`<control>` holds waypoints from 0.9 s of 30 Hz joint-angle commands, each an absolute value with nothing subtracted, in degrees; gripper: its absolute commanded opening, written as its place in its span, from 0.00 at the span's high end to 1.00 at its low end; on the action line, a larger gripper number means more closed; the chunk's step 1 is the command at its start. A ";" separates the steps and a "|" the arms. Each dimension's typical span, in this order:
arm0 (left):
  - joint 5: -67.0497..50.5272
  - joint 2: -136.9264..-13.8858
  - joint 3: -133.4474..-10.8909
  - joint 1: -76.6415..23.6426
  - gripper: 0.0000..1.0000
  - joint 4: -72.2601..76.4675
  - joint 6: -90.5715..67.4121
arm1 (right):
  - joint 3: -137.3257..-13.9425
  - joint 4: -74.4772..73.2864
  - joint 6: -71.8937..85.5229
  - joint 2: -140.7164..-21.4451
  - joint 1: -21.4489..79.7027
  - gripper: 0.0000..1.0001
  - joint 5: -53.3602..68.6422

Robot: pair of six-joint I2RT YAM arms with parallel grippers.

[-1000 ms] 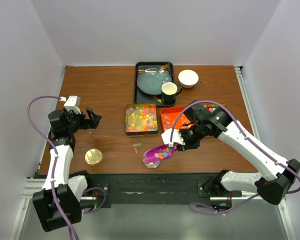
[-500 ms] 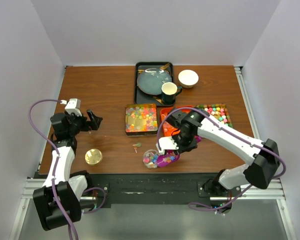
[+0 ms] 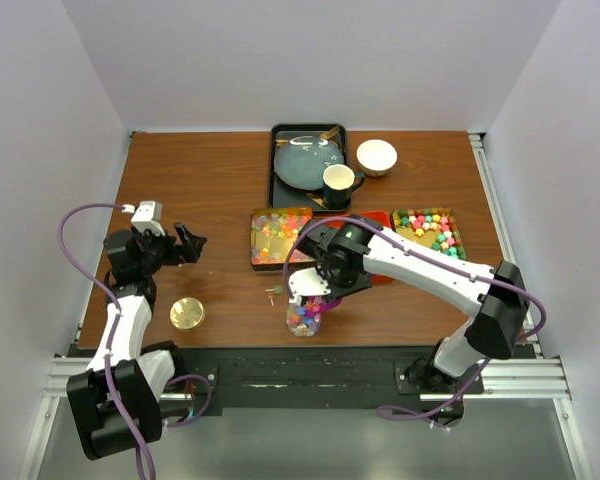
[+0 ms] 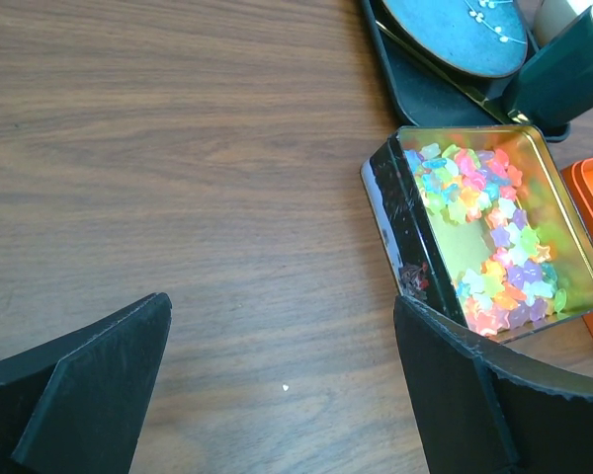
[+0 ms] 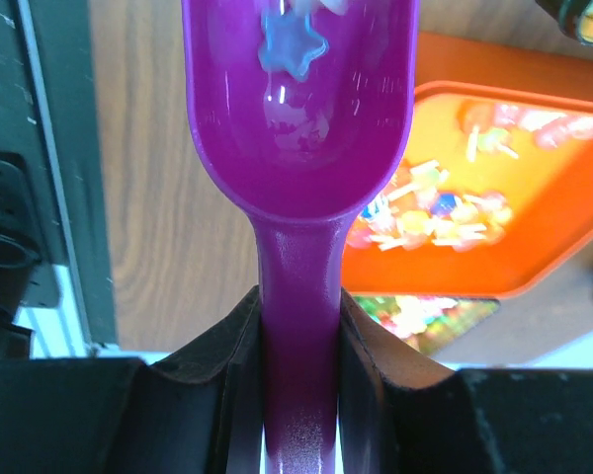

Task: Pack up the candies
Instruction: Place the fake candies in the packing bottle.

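Grips the scoop [image 5: 301, 148] by its handle in the right claw [image 5: 298, 326], shut hard on it. Points the bowl straight ahead of the claw, long axis in line with the fingers, tipped over the jar [image 3: 302, 318] near the bench's [image 3: 230, 335] front edge. Carries a few candies [image 5: 292, 44] in the bowl; more piled in the jar below. Likely needs more tilt to empty. Holds nothing in the left claw [image 4: 277, 365], spread wide, well apart at left.
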State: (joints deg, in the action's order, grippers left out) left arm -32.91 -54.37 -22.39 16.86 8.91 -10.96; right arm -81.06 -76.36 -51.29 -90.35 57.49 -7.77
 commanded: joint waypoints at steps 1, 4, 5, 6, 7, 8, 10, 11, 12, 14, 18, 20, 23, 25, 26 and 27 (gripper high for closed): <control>-34.10 -53.88 -21.98 17.23 0.00 13.36 -12.13 | -81.74 -89.73 -51.15 -88.86 60.72 1.00 -17.47; -34.28 -53.70 -21.71 17.31 0.00 14.32 -12.83 | -80.69 -90.44 -51.77 -88.51 61.35 1.00 -19.59; -34.28 -53.61 -21.71 17.31 0.00 14.41 -13.01 | -80.60 -90.70 -51.68 -88.59 61.43 1.00 -20.47; -34.36 -53.53 -21.71 17.31 0.00 14.50 -13.01 | -80.25 -90.79 -51.59 -88.59 61.52 1.00 -21.09; -34.45 -53.53 -21.71 17.23 0.00 14.50 -13.09 | -80.07 -90.70 -51.59 -88.59 61.61 1.00 -21.88; -34.45 -53.35 -21.71 17.23 0.00 14.50 -13.18 | -79.81 -90.70 -51.50 -88.51 61.70 1.00 -23.71; -34.63 -53.35 -21.71 17.31 0.00 14.41 -13.36 | -79.28 -90.70 -51.85 -87.72 61.87 1.00 -24.95; -34.80 -53.26 -21.80 17.31 0.00 14.50 -13.62 | -79.10 -90.79 -52.46 -87.28 61.87 1.00 -25.57; -34.98 -53.17 -21.71 17.31 0.00 14.68 -13.71 | -78.84 -90.88 -52.91 -86.84 61.88 1.00 -26.71; -35.77 -53.09 -21.97 17.31 0.00 14.85 -14.41 | -78.49 -91.14 -54.05 -84.82 61.79 1.00 -27.86; -36.82 -52.47 -22.32 17.14 0.00 13.89 -14.85 | -75.77 -90.88 -54.93 -79.02 60.04 1.00 -27.35; -37.79 -53.60 -22.85 16.35 0.00 12.40 -12.93 | -75.24 -90.97 -53.88 -77.01 57.93 1.00 -24.71; -38.58 -56.50 -23.90 14.77 0.00 10.82 -10.03 | -76.46 -88.61 -51.61 -76.29 53.11 1.00 -19.27; -38.67 -57.83 -25.30 12.85 0.00 10.63 -9.49 | -80.23 -86.32 -49.76 -78.48 42.35 1.00 -14.53; -38.24 -58.96 -25.83 11.88 0.00 10.63 -9.23 | -81.64 -83.09 -47.31 -79.62 37.93 1.00 -10.06; -37.54 -59.58 -26.36 10.82 0.00 10.55 -9.23 | -84.17 -81.23 -45.63 -82.50 33.62 1.00 -8.11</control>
